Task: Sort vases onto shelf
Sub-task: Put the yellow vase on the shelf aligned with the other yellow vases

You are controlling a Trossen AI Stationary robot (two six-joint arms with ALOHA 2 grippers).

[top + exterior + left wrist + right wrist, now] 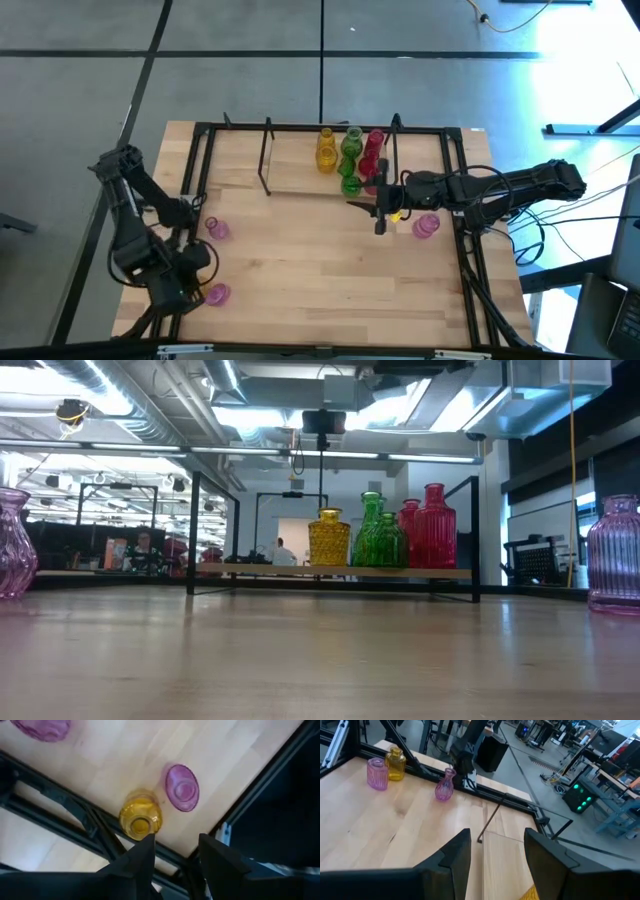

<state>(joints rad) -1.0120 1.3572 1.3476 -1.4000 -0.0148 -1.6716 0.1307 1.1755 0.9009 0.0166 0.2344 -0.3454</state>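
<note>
Your left hand [172, 855], released and empty, hangs at lower left in the high view. The yellow vase [140, 814] stands upright just ahead of its fingers; the right hand [381, 218], released, sits beside the shelf [300, 170].

Hidden and cut-off parts of the vases, shelf and grippers

In the low view both outer purple vases are cropped: the one at nine o'clock [12, 545] loses its left side, the one at three o'clock [614, 555] its right. Behind the front red vase [434, 527] a second red one shows only as a sliver. From above, the right gripper [381, 212] covers part of a yellow thing [396, 214], too small to identify. The left wrist view crops a purple vase [42, 727] at eleven o'clock. In the right wrist view the shelf [507, 850] runs out at six o'clock behind the fingers [455, 852].
</note>
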